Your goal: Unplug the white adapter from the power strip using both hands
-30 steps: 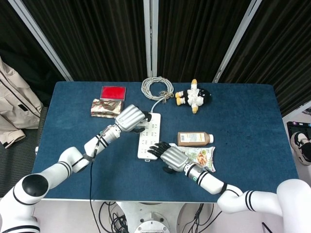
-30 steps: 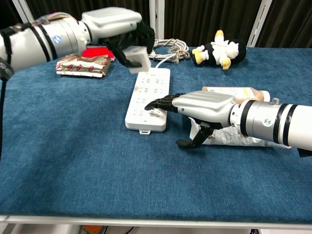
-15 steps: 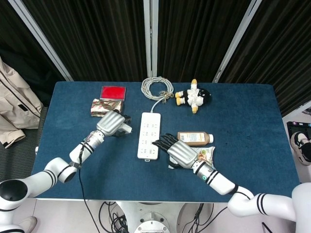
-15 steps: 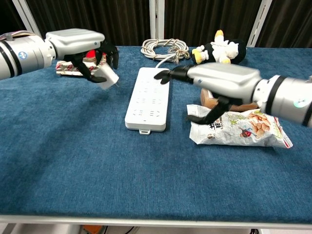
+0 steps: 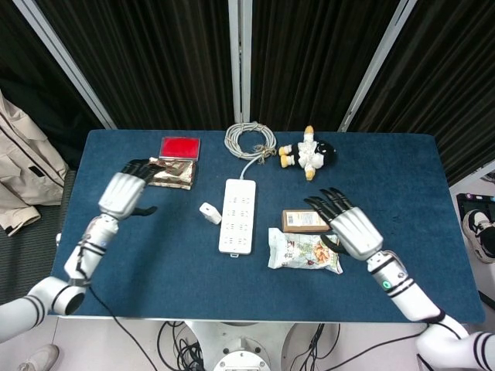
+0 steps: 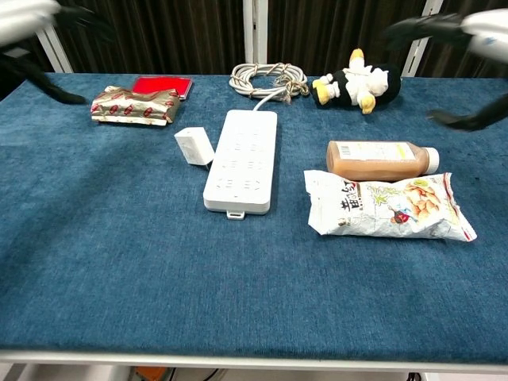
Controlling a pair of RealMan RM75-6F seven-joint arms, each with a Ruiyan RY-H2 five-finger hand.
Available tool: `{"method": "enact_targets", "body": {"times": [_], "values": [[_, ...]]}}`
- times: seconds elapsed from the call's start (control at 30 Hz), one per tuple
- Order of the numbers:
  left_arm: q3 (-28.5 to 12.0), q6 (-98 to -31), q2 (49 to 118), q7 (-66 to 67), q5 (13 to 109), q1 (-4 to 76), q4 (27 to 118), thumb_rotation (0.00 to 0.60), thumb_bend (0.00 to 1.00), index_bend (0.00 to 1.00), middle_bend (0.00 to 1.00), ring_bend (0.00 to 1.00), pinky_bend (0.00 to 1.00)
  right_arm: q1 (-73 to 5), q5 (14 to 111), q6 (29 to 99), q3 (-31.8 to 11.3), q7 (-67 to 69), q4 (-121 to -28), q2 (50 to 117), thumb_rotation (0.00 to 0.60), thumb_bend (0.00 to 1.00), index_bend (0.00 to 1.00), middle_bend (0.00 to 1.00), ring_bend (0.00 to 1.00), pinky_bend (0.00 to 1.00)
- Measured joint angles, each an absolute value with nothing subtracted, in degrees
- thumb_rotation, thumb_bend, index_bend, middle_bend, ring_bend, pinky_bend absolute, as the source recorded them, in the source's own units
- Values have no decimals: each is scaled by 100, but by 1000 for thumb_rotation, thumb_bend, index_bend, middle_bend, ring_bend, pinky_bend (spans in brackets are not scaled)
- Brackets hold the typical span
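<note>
Small white cube adapter (image 6: 194, 146) lay unplugged just beside the long white power strip (image 6: 242, 159). My left hand (image 5: 125, 192) and right hand (image 5: 347, 226) were empty, fingers spread.

On the blue cloth-covered table (image 6: 119, 262) there is one long white power strip (image 6: 243, 159), one small white cube-shaped adapter (image 6: 194, 146), one coiled grey cable (image 6: 267, 78), one flat red box (image 6: 163, 86), one shiny gold-and-red foil packet (image 6: 133, 105), one brown plastic bottle lying down (image 6: 381, 159), one printed snack bag (image 6: 386, 208), and one black-and-white plush toy (image 6: 356, 85).
</note>
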State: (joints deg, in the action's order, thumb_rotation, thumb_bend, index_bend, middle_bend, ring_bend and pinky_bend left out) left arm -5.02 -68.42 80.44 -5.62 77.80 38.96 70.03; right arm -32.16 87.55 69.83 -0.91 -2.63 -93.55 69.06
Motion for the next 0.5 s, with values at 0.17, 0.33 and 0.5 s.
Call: {"method": "enact_targets", "body": {"times": [0.17,0.33,0.5], "values": [[-454,-7631,7299,-328,7547,3030,7523,600,126,175,185,93,135,-2605,8618,7536,36,-241,-9420,6403,600,327,34,111,0,0],[-301,-8329,6798,-37,7354,2160,7992,600,125,175,185,93,123,-2018,8535,8146,131,-115,-9384,6227,600,327,34,110,0,0],[-87,-9040,6635,277,7453,1496,8558,600,126,175,185,93,119,-1401,8549,8775,241,-28,-9315,6207,600,327,33,111,0,0]]}}
